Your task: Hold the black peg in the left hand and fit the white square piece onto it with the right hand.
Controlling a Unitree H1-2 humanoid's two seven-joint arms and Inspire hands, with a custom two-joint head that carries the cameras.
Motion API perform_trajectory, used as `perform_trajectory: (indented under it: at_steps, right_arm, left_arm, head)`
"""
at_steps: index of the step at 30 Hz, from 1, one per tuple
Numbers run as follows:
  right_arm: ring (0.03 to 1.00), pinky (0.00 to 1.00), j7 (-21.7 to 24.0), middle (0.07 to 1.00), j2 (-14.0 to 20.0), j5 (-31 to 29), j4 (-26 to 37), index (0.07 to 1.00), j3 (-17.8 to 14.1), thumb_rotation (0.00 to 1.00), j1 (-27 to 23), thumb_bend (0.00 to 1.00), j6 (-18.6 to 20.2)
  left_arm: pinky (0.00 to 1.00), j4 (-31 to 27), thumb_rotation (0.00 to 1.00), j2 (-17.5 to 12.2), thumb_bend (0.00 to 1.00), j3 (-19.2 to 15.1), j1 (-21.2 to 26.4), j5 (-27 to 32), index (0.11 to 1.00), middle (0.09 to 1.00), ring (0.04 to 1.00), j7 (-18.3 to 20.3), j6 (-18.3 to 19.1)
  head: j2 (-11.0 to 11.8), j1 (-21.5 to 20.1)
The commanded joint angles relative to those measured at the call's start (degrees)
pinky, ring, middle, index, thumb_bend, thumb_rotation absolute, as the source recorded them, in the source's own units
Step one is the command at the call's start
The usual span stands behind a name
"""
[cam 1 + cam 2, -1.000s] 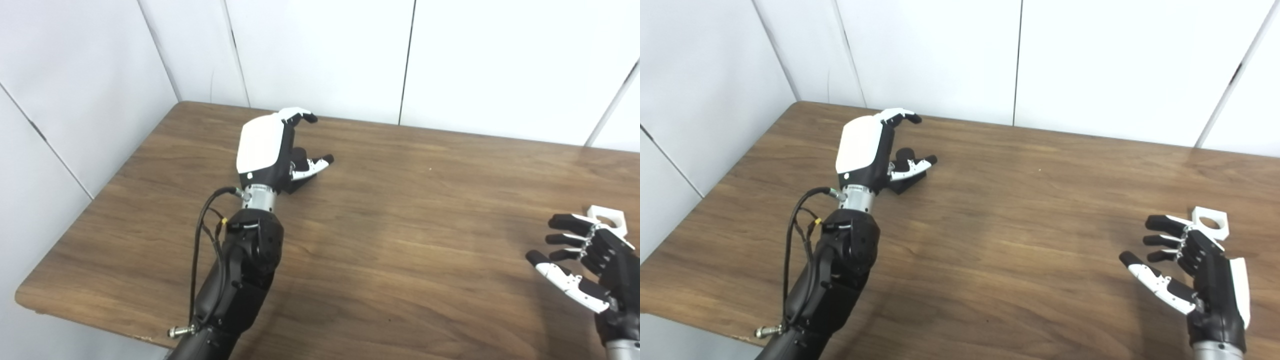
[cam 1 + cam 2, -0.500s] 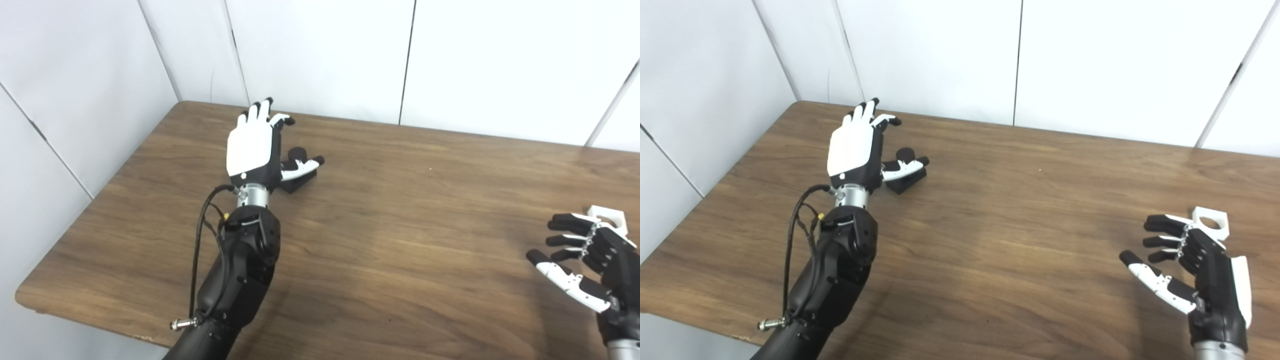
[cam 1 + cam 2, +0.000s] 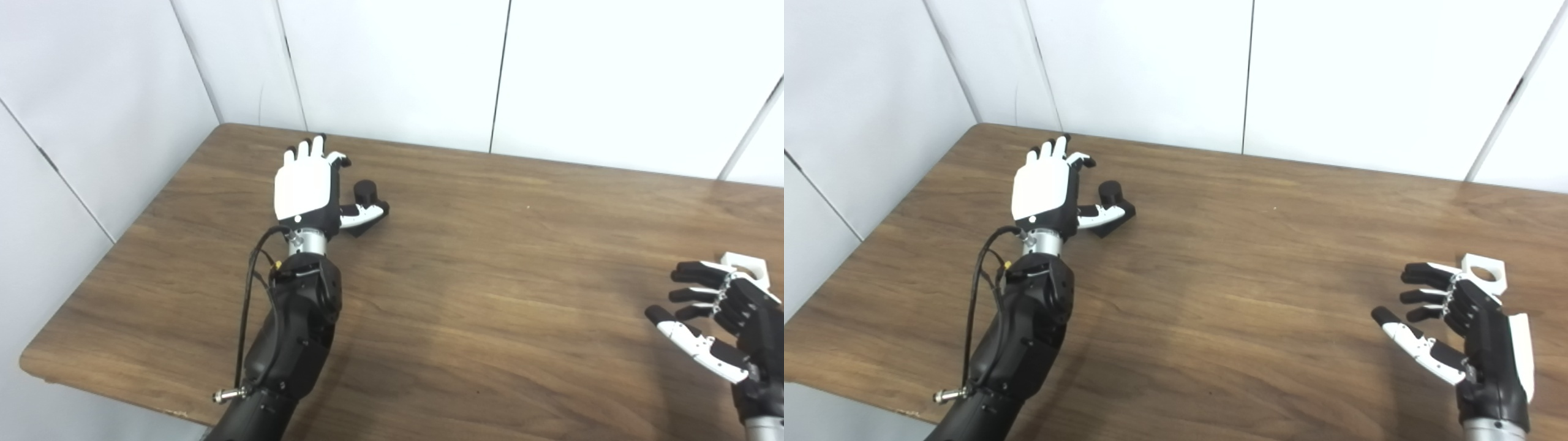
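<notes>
The left hand has three fingers (image 3: 1048, 149) extended with gaps between them, pointing toward the far wall, and the index finger apart and bent to the right, while its thumb (image 3: 1099, 214) is splayed out to the side. Nothing is gripped. The thumb is laid across the near side of the peg (image 3: 1110, 193), a short black cylinder standing upright on a dark square base; whether thumb and base are actually touching cannot be told. The left hand (image 3: 306, 190) is seen from its white back, palm turned away and to the right, so that the peg sits just beside the palm in the gap between thumb and fingers. This placement is judged to be a lead-in to a grasp: with the fingers extended past the peg, they could be curled around it from the far side. The forearm is raised steeply from the table's near-left edge, the wrist held almost straight.

The right hand's fingers (image 3: 1421, 286) are spread and half curled, with the thumb held apart below them, and nothing is held. The white piece (image 3: 1484, 271), a square block with 1 round hole, lies on the table (image 3: 490, 294) just behind those fingers, partly hidden by them. The right hand (image 3: 1464, 324) is kept palm-left near the table's right edge, well apart from the peg, apparently waiting.
</notes>
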State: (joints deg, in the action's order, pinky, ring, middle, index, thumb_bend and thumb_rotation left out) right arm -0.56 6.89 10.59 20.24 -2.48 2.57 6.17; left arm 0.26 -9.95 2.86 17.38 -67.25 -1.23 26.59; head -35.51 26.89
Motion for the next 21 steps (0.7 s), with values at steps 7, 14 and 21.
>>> perform_trajectory:
  at_steps: [7,14,21]
  right_arm:
    - [0.558,0.43,0.04,0.634,0.2,0.44,2.71,0.621,0.09,0.0,-0.57,0.54,-0.54]
    - [0.565,0.44,0.25,0.639,0.39,0.53,3.43,0.624,0.02,0.0,-0.38,0.54,0.12]
    - [0.566,0.44,0.24,0.64,0.38,0.71,3.24,0.628,0.09,0.0,-0.59,0.54,-0.02]
  left_arm:
    - [1.0,1.68,0.5,-1.19,0.9,-0.07,2.33,-0.87,0.686,1.0,1.0,-1.4,0.25]
    - [1.0,2.98,0.5,-0.95,0.9,-0.6,2.25,-0.2,0.677,1.0,1.0,-0.97,0.28]
    - [1.0,3.59,0.52,-0.98,0.9,-0.77,2.18,-0.92,0.681,1.0,1.0,-0.69,0.3]
  head:
    - [-0.27,-0.28]
    - [-0.6,-0.35]
    - [-0.71,-0.28]
